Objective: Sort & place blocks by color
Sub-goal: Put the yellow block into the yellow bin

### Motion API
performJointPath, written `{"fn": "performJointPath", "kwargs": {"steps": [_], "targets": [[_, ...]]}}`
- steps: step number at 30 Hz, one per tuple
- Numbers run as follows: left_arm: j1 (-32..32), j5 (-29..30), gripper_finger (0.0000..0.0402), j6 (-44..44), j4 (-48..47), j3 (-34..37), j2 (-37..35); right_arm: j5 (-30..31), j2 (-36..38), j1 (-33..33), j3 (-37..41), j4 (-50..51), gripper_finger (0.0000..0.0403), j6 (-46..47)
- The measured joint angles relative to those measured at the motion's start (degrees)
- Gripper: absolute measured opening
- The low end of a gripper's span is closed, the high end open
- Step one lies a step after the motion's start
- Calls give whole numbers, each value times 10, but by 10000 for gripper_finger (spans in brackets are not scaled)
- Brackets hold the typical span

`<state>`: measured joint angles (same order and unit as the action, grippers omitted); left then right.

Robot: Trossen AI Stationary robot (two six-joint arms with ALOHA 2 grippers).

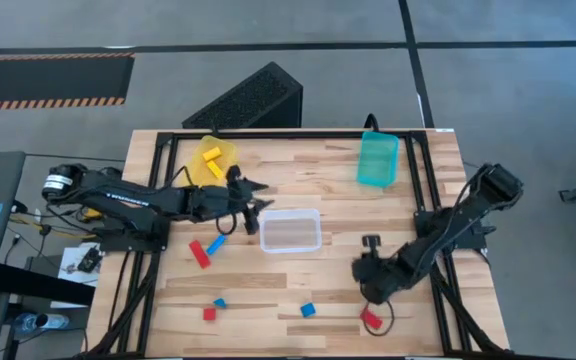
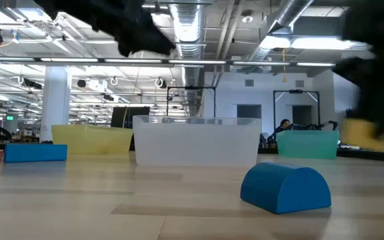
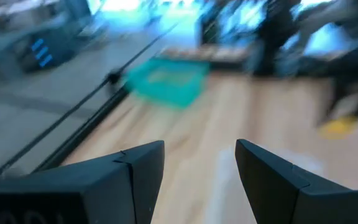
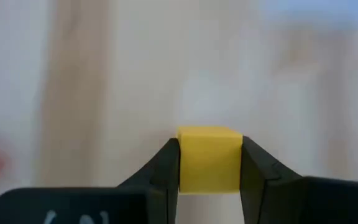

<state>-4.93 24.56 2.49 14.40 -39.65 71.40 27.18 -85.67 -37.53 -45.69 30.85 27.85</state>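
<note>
My right gripper (image 4: 209,163) is shut on a yellow cube (image 4: 209,158); in the high view it hangs over the table's near right part (image 1: 370,268), and the cube is hidden there. My left gripper (image 1: 258,198) is open and holds nothing, just left of the clear bin (image 1: 290,230). A red bar (image 1: 200,253) and a blue bar (image 1: 216,243) lie flat on the table. So do small blue blocks (image 1: 308,310) (image 1: 220,301) and red blocks (image 1: 209,314) (image 1: 371,320). Two yellow pieces (image 1: 211,157) lie in the yellow bin (image 1: 226,150). My right gripper pinches the yellow cube between its two fingers, one on each opposite side face (image 4: 180,160). In the low view the cube (image 2: 362,133) shows blurred, lifted clear of the table.
The teal bin (image 1: 377,158) stands at the far right and the clear bin in the middle. In the low view a blue half-round block (image 2: 285,187) lies nearest, with the blue bar (image 2: 35,153) at left. A small blue block lies between the clear bin and the near edge.
</note>
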Motion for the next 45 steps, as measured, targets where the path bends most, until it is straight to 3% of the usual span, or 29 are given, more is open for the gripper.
{"fn": "performJointPath", "kwargs": {"steps": [5,9,12,17,26,31,36,45], "targets": [[-45,-54,190,-8,202,31,56,102,30,63,0,-130,113,-191],[-52,-104,190,60,300,34,115,176,32,93,0,-261,113,-393],[-46,-145,190,138,351,34,152,182,31,108,-1,-360,113,-529],[-40,-220,190,207,402,34,185,173,26,118,-1,-458,114,-669],[-40,-226,209,213,425,34,187,86,26,116,-1,-522,120,-765],[-44,-224,229,213,424,34,187,76,26,124,-1,-558,121,-801],[-52,-226,243,213,424,34,187,1,26,137,-1,-572,121,-826],[-67,-228,245,192,435,34,187,-31,26,159,-1,-602,122,-848]]}}
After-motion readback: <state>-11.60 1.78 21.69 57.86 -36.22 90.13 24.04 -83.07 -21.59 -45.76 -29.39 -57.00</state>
